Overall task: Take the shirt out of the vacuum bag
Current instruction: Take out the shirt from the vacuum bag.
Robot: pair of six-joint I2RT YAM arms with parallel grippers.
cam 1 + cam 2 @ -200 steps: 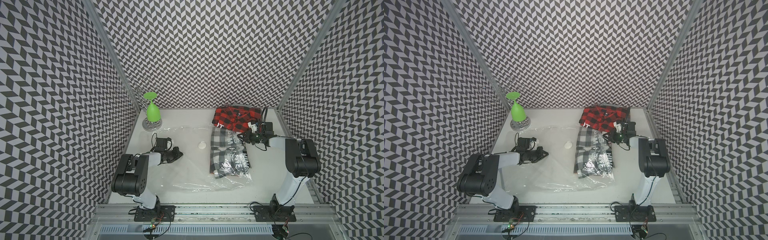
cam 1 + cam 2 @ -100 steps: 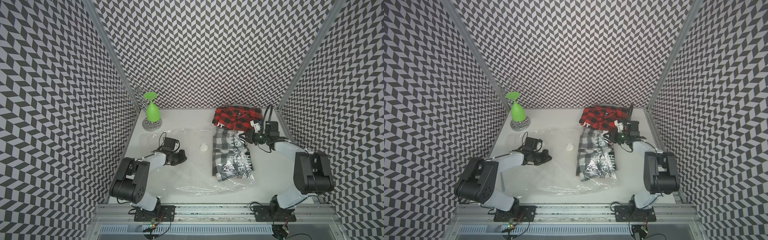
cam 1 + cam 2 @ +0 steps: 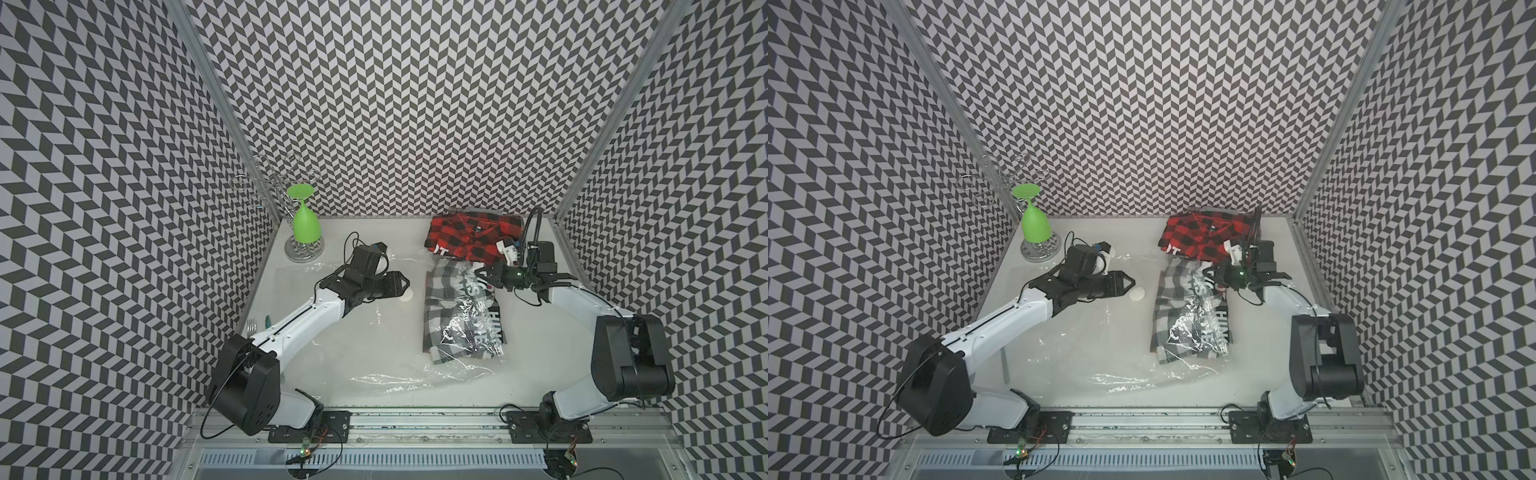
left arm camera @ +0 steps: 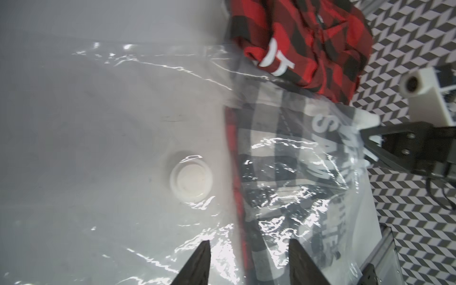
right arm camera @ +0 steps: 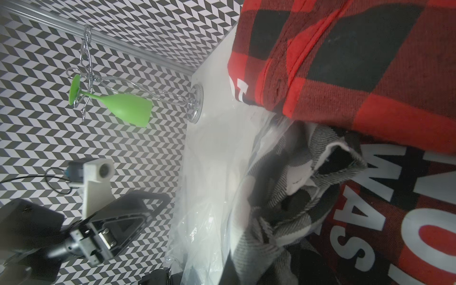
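Note:
The vacuum bag [image 3: 374,332] lies crinkled across the tabletop, its white valve [image 4: 191,181] facing up. A grey plaid shirt [image 3: 459,320] sits inside the bag's right part in both top views. My left gripper [image 3: 405,283] hovers beside the valve. In the left wrist view it [image 4: 249,246] is open over the plastic with nothing between its fingers. My right gripper [image 3: 480,274] is at the shirt's far end by the bag's mouth. In the right wrist view bunched grey plaid cloth [image 5: 283,197] runs into its shut jaws.
A red plaid shirt [image 3: 473,237] lies outside the bag at the back right, touching the grey one. A green glass [image 3: 306,226] hangs upside down on a wire rack [image 3: 303,251] in the back left corner. Patterned walls close three sides.
My left gripper has let go of the bag, opened, and moved right toward the valve. The right arm's elbow swung outward while its gripper stayed at the shirt's far end.

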